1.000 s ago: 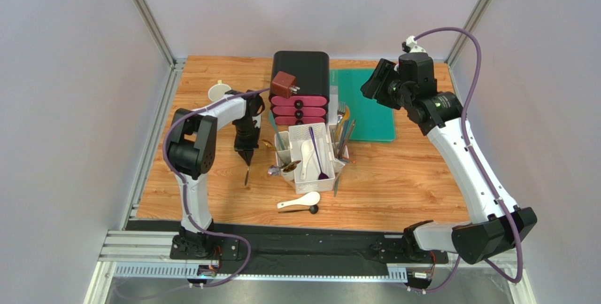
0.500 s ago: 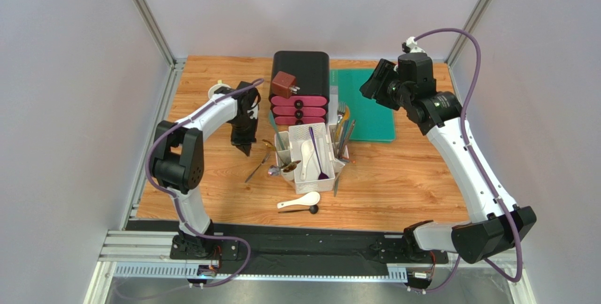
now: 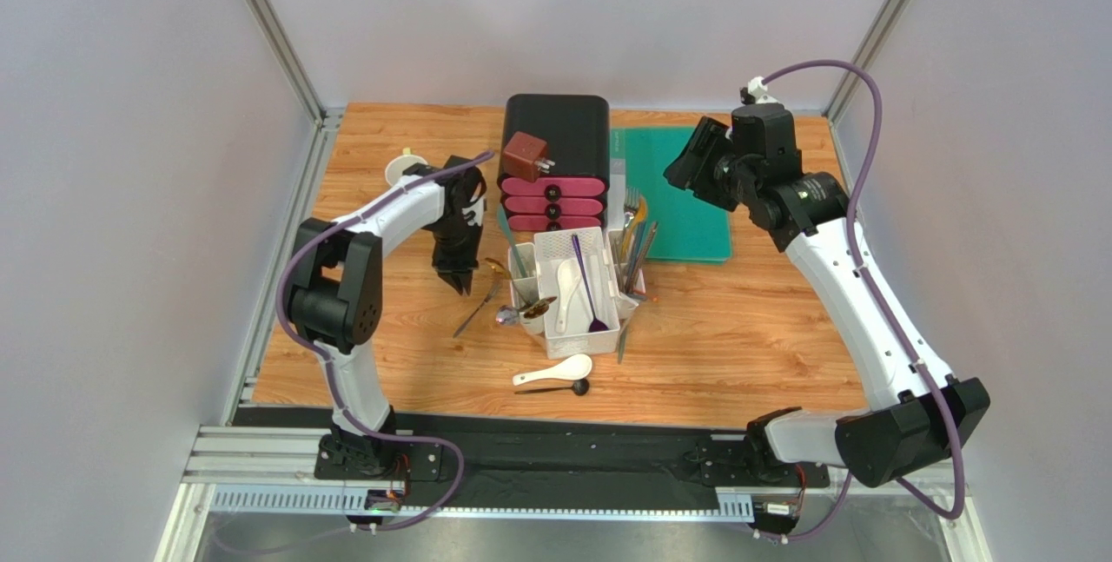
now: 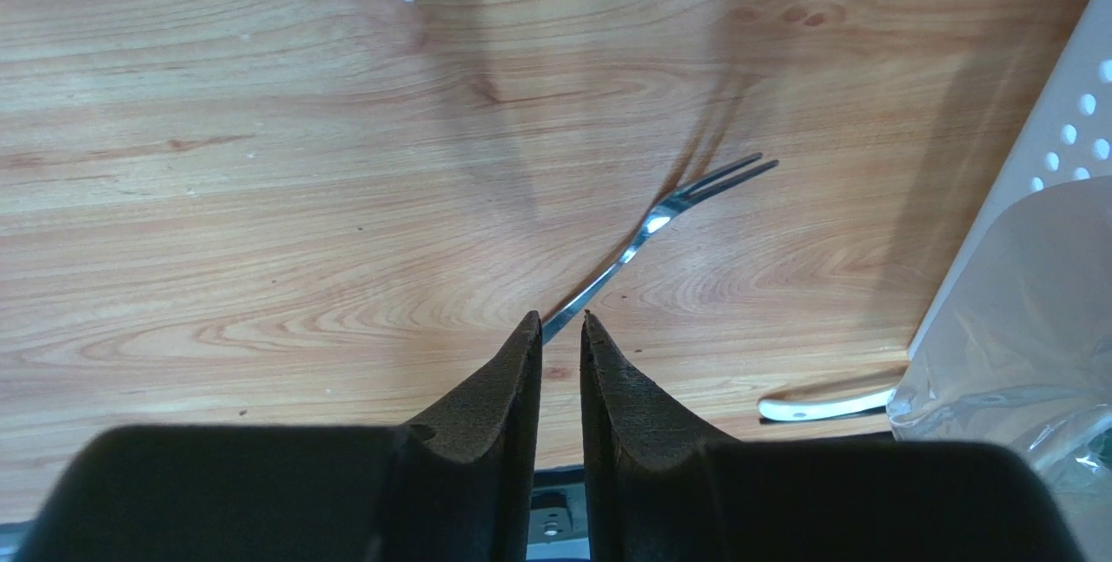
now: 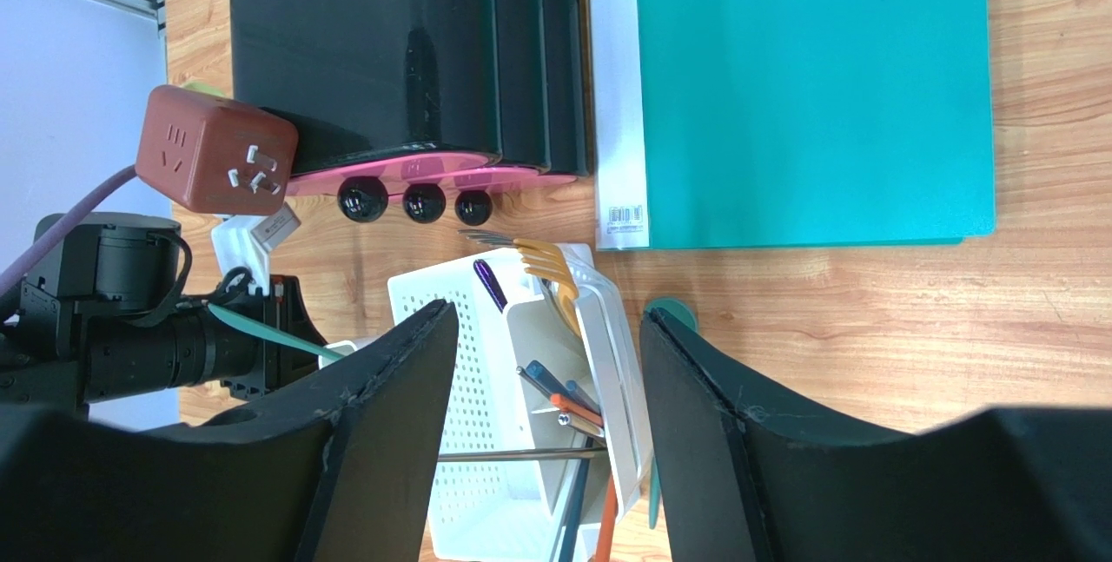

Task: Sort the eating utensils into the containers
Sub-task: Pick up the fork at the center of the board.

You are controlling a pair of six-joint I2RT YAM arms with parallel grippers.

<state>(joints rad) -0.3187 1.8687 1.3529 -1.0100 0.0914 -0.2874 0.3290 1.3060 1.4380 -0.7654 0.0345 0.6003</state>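
Observation:
A silver fork [image 4: 653, 221] lies flat on the wooden table, its handle running toward my left gripper [image 4: 561, 319]. The jaws stand a narrow gap apart with nothing between them. From above, that gripper [image 3: 460, 282] hovers just left of the white caddy [image 3: 603, 305], with the fork [image 3: 473, 312] below it. The caddy holds a white ceramic spoon [image 3: 567, 289], a purple spoon [image 3: 584, 278] and chopsticks [image 3: 640, 256]. Another white spoon [image 3: 554, 373] and a black spoon [image 3: 574, 388] lie in front of it. My right gripper [image 3: 688, 161] hangs open and empty, high over the teal mat.
A black-and-pink drawer box [image 3: 557, 165] with a red-brown plug cube [image 3: 526, 156] stands behind the caddy. A teal mat [image 3: 679, 197] lies to its right. A pale mug [image 3: 405, 171] sits at the back left.
The fork hung from my shut left gripper a second ago; it now lies on the table. The left jaws have parted slightly. The right arm shifted slightly.

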